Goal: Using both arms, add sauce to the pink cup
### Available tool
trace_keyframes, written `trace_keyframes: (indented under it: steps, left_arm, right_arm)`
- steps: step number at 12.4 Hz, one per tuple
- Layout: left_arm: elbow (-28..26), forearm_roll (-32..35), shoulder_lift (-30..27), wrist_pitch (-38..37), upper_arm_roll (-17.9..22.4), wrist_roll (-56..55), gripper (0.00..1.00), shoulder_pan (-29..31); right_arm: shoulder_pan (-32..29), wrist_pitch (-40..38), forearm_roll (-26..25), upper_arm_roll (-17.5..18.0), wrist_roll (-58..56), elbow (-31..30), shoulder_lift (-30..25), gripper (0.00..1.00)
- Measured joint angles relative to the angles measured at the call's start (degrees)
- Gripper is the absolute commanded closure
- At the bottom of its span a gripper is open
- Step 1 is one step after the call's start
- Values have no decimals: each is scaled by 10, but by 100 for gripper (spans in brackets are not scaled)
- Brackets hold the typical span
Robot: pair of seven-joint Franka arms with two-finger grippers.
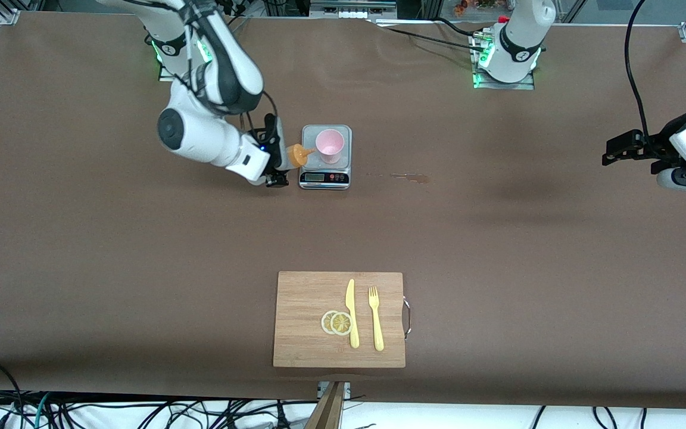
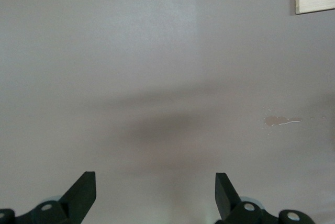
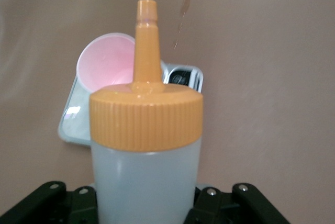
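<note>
Front view: brown table (image 1: 498, 238), small spill (image 1: 409, 177)

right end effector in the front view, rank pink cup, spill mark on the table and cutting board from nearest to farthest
From the right end effector, shut on the sauce bottle:
1. Pink cup, on the scale, beside the nozzle.
2. Spill mark, on the table toward the left arm's end.
3. Cutting board, much nearer the front camera.

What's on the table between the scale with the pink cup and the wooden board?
Nothing: in the front view, only bare brown table lies between the scale holding the pink cup and the wooden board.
</note>
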Motion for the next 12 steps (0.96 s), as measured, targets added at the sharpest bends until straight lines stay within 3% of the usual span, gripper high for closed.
trace_keyframes:
  steps: [2,7,12]
  left_arm:
    - [5,0,1,-3,-6,0,0,-1]
    - [17,0,6,-4,-7,0,0,0]
    - [38,0,22,-12,-8,0,0,-1]
  right_arm:
    - [29,-1,-110,1,132,-4,-12,89]
    - [95,-18,-277,3,352,-11,-16,89]
    - [112,-60,-374,21,451,-12,-16,89]
